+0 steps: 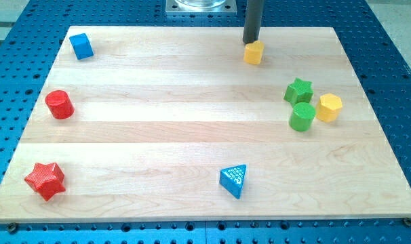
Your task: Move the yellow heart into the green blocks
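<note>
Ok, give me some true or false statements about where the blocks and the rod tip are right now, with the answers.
1. My tip sits just above the yellow heart in the view. True.
2. The yellow heart touches the green star. False: bare board separates them.
3. The green cylinder lies below the green star, beside the yellow hexagon. True.
4. The blue triangle is at the view's top left. False: the blue cube is there.
</note>
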Motion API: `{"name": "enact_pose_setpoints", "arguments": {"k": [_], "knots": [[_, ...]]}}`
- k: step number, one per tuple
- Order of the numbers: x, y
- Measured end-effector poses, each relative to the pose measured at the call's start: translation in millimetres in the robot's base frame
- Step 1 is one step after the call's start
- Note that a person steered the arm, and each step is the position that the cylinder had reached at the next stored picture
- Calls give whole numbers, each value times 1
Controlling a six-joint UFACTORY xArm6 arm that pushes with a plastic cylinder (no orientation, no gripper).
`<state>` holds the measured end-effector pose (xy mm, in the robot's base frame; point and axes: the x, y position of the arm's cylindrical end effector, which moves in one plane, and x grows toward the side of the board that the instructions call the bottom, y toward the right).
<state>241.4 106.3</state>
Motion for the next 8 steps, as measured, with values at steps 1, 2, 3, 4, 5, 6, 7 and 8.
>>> {"name": "enact_pose_setpoints", "arguments": {"k": [1, 2, 3, 4, 5, 6, 7, 8], "knots": [[65, 0], [94, 0], [109, 3], [133, 18], [133, 24], [133, 24], [145, 24], [149, 21]]}}
